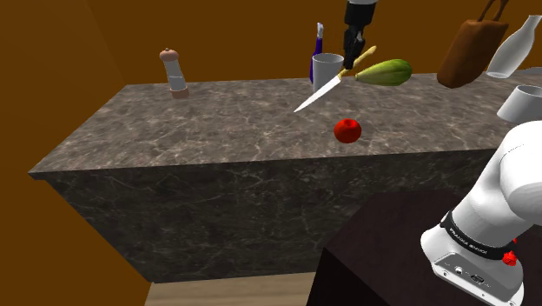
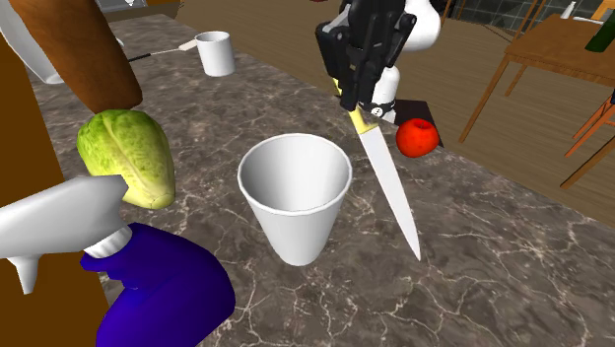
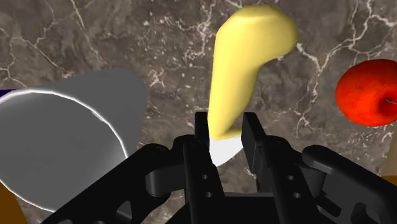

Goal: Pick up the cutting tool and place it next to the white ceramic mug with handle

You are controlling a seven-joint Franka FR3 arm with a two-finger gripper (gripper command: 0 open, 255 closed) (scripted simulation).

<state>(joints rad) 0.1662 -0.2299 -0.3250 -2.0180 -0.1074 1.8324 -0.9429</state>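
Knife [image 2: 389, 187] aloft: we see the gripper [image 2: 360, 104] clenched on its handle; placement beside the mug [image 2: 214, 51] not yet done.

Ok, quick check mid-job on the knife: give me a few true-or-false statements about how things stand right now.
1. The gripper is shut on the knife, at its yellow handle. True.
2. The knife lies flat on the countertop. False: it hangs tilted from the gripper, blade slanting down.
3. The red apple sits on the countertop. True.
4. The handleless white cup is tipped over. False: it stands upright, mouth up.
5. The knife is beside the white mug with a handle. False: that mug stands farther along the countertop; the knife is by the handleless white cup.
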